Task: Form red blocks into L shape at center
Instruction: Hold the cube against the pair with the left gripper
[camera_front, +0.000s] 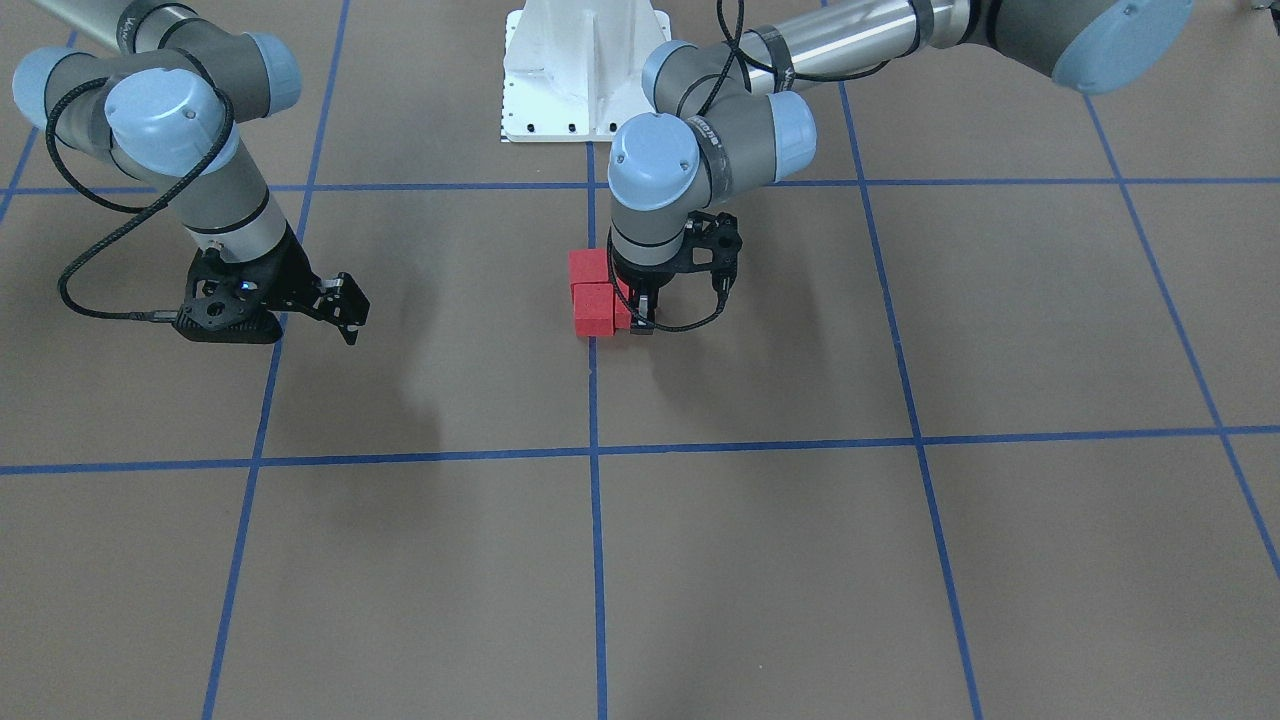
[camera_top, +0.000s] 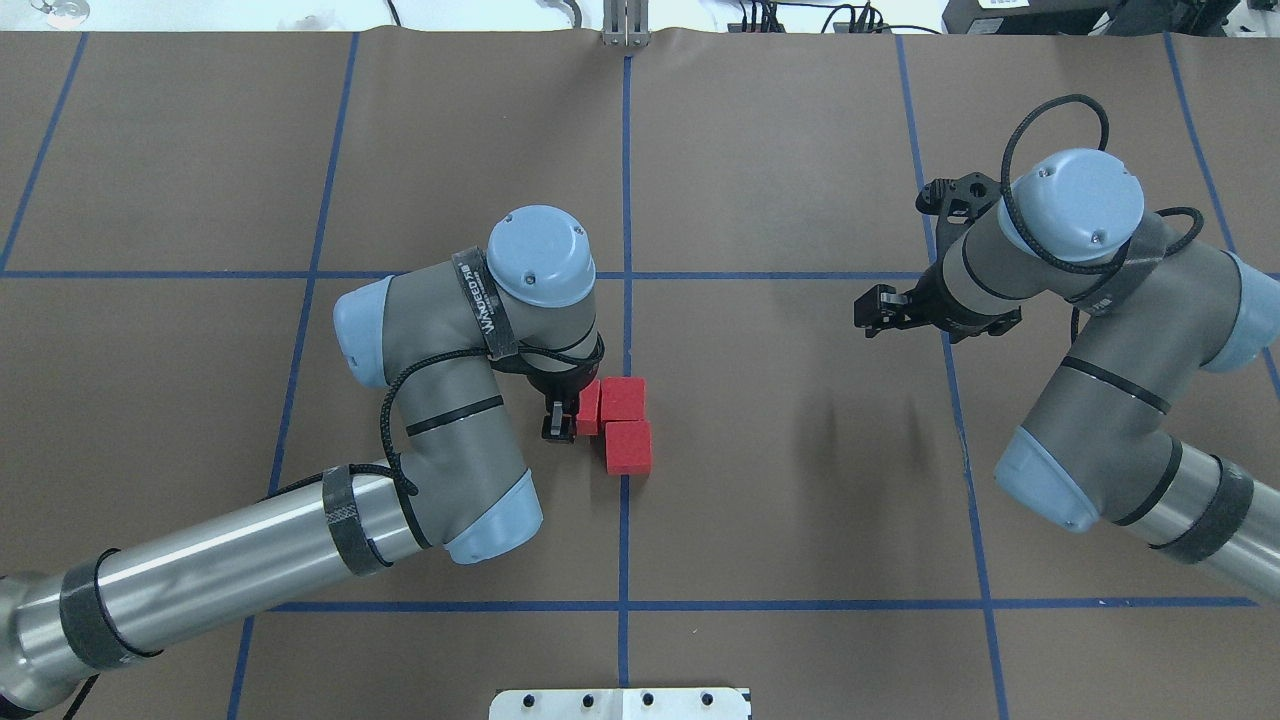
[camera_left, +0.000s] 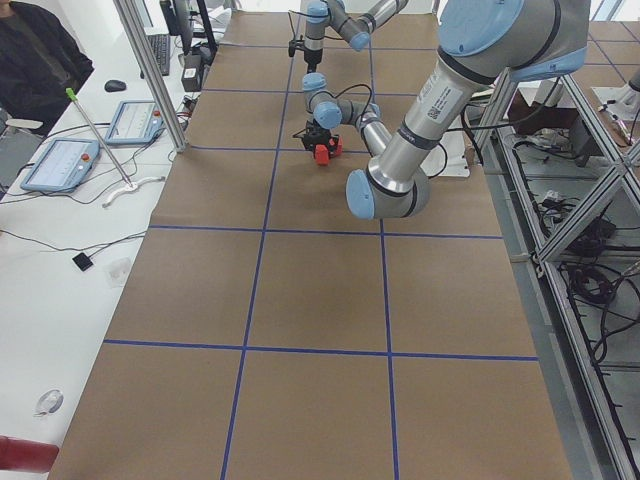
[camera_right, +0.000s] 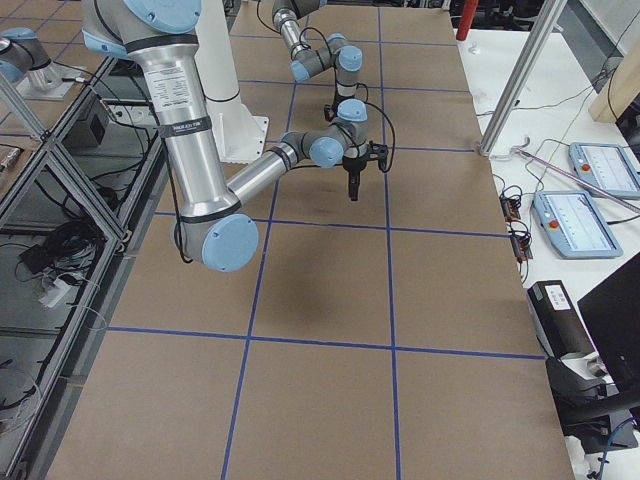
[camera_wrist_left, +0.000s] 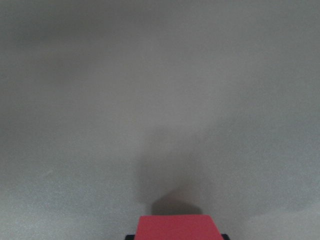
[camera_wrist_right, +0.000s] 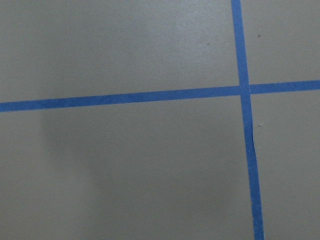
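Three red blocks lie at the center on the vertical blue tape line. Two blocks rest side by side along the line. The third block sits against the farther one, making a corner shape. My left gripper is shut on this third block, low at the surface; it also shows in the front view. The left wrist view shows the held block at its bottom edge. My right gripper hangs open and empty, far to the right, above the surface.
The brown surface carries a blue tape grid. The white robot base plate stands on the near side of the blocks. Tablets and a person are beside the table's far long edge.
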